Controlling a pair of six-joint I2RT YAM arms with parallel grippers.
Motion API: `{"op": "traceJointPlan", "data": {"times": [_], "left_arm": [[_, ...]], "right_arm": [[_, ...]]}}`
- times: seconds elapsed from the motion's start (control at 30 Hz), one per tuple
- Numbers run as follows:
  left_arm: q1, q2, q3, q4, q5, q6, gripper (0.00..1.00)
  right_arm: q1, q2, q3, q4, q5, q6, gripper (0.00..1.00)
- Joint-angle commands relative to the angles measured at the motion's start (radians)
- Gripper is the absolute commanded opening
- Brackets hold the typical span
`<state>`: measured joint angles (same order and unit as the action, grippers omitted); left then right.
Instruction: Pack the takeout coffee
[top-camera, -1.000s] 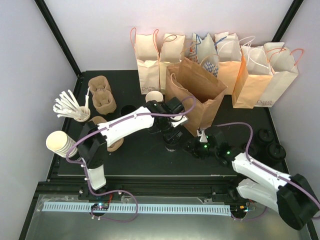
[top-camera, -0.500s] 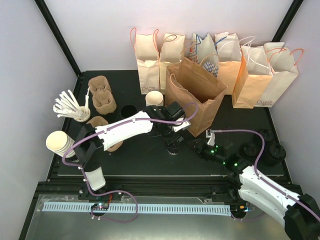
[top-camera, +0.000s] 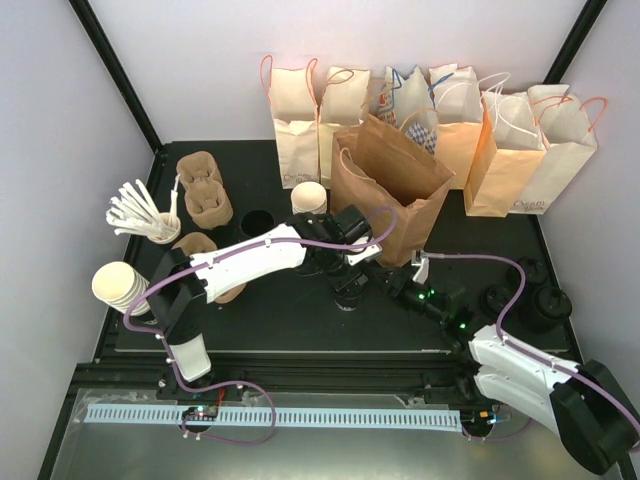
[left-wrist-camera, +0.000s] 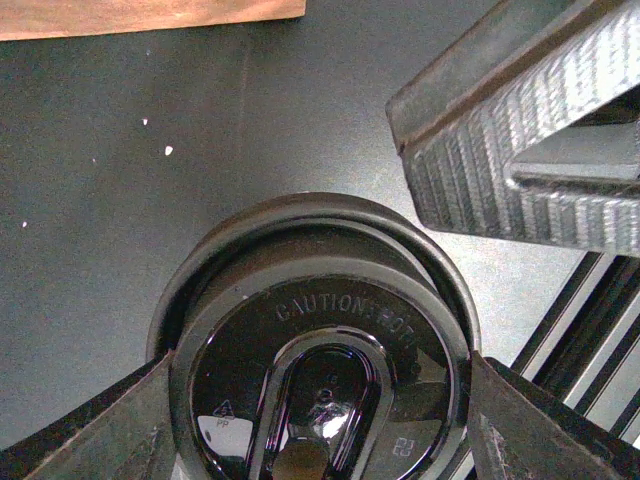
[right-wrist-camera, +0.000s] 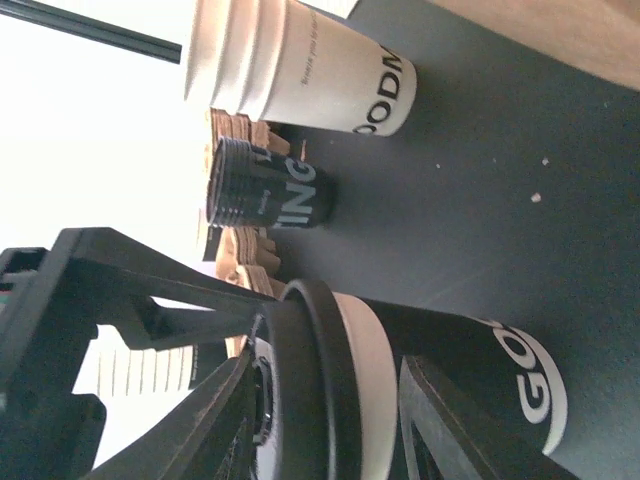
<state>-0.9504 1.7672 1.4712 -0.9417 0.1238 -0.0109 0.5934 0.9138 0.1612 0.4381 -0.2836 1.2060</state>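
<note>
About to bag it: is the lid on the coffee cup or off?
On. The black lid caps the rim of the cup in the right wrist view; from above it sits flat.

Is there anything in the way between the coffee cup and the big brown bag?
Nothing visible is. The cup stands on the bare mat just in front of the open bag. The left gripper has its jaws around the lid. The right gripper is at the cup's right side.
</note>
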Motion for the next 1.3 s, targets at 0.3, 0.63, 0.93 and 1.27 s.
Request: {"op": "traceJointPlan", "data": {"times": [0.3, 0.63, 0.93, 1.27], "left_arm": [[-0.026, 0.044, -0.052, -0.087, 0.030, -0.021, 0.66], [-0.028, 0.055, -0.053, -0.080, 0.030, -0.029, 0.66], [-0.028, 0.068, -0.051, -0.072, 0.032, -0.049, 0.66], [-0.028, 0.080, -0.055, -0.069, 0.041, -0.055, 0.65]], "right_arm": [[-0.017, 0.213, 0.057, 0.183, -0.057, -0.044, 0.42], [-0.018, 0.396, 0.036, 0.261, -0.149, -0.026, 0.39], [-0.018, 0.592, -0.111, 0.446, -0.208, 0.007, 0.37], [-0.017, 0.847, -0.156, 0.639, -0.269, 0.068, 0.24]]}}
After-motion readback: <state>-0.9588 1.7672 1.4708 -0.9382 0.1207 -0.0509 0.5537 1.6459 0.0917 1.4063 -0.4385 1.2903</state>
